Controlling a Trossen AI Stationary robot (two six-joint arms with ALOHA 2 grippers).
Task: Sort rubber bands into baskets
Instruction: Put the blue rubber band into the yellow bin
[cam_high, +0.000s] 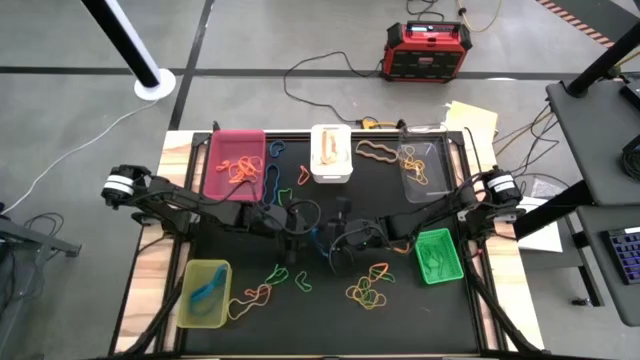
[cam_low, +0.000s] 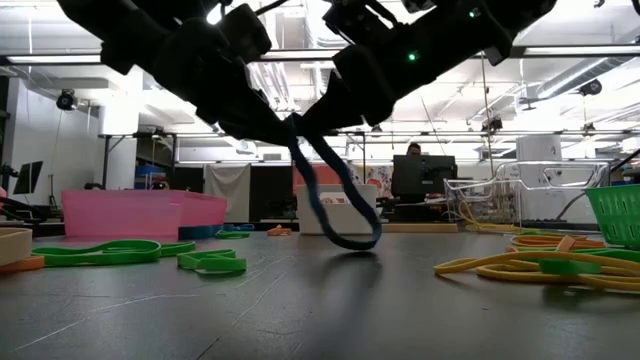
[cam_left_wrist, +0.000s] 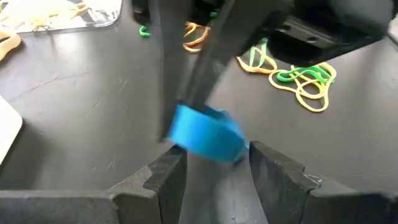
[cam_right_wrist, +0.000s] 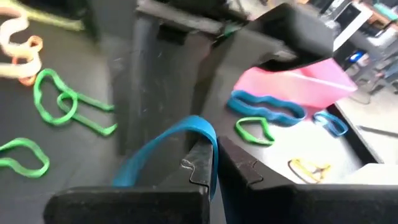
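A wide blue rubber band (cam_low: 335, 200) hangs above the middle of the black table, with my right gripper (cam_right_wrist: 214, 158) shut on it. My left gripper (cam_left_wrist: 217, 165) is open, level with the band, a finger on either side of its upper part; whether they touch it I cannot tell. Five baskets stand around the table: pink (cam_high: 235, 162), white (cam_high: 331, 152) and clear (cam_high: 425, 165) at the far edge, green (cam_high: 438, 255) at the right, yellow-green (cam_high: 204, 292) at the near left. Loose rubber bands (cam_high: 368, 290) lie on the near half. My right gripper pinches the blue band's upper part (cam_right_wrist: 208, 137) between its two fingers, coming from the table's right and slanting down. The band hangs slack below the fingers as a long loop. Whether its lower end (cam_low: 355, 243) touches the table I cannot tell.
Orange and green bands (cam_high: 285, 275) lie near the front, with more (cam_high: 250, 295) beside the yellow-green basket. Blue and green bands (cam_right_wrist: 267, 109) lie to the right of the pink basket. A red-and-black power box (cam_high: 428, 50) and cables lie on the floor beyond the far edge.
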